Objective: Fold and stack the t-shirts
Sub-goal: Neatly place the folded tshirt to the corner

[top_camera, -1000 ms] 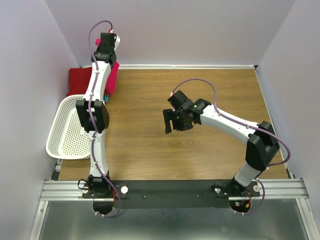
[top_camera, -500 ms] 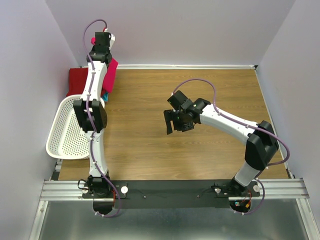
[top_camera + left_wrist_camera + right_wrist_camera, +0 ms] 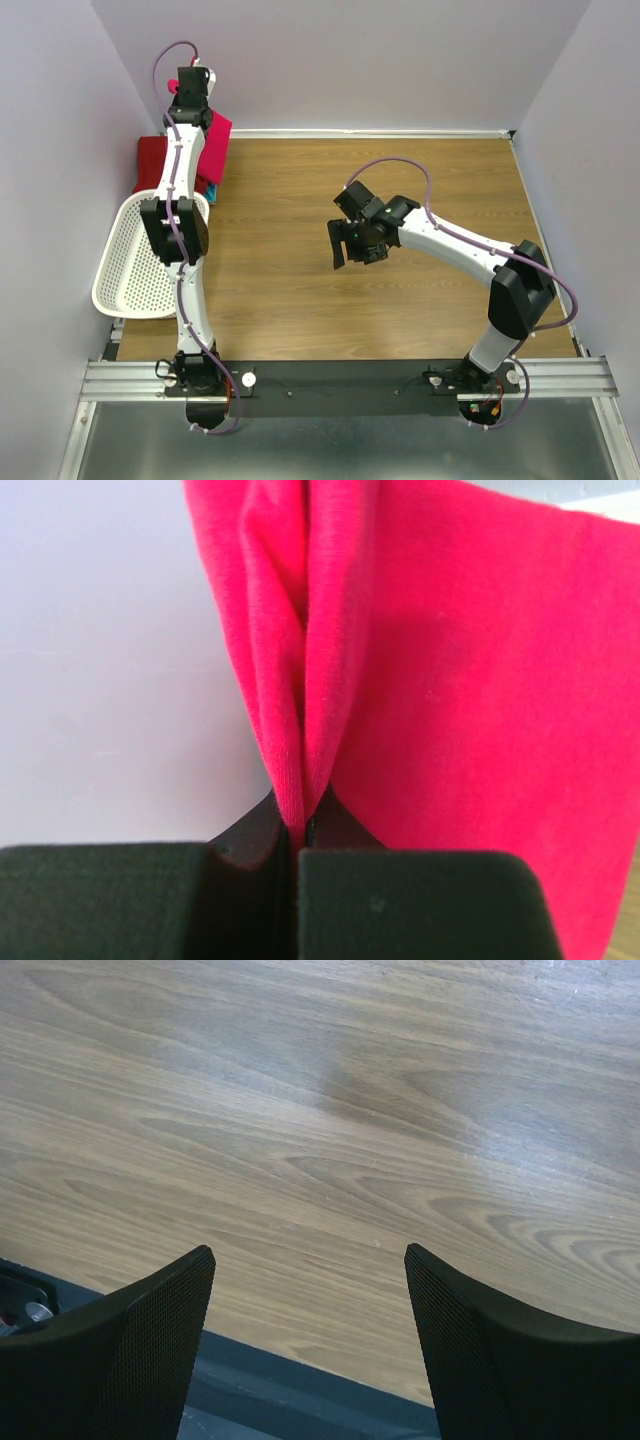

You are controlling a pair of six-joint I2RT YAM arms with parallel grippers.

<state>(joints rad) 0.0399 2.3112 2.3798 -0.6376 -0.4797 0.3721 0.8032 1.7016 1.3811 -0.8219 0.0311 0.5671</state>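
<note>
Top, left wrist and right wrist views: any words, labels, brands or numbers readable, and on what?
No readable text in any view.
The bright crimson-pink fabric t-shirt, pinched in the shut left gripper: plain, no print or tag showing.
The white perforated plastic basket: no lettering.
The open right gripper over the brown wooden table: no markings.
Small coloured parts at the right arm's base: too small to read.

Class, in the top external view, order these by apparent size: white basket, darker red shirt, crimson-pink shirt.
1. white basket
2-3. darker red shirt and crimson-pink shirt: they look alike, and both are partly hidden by the left arm, so they are unranked.
</note>
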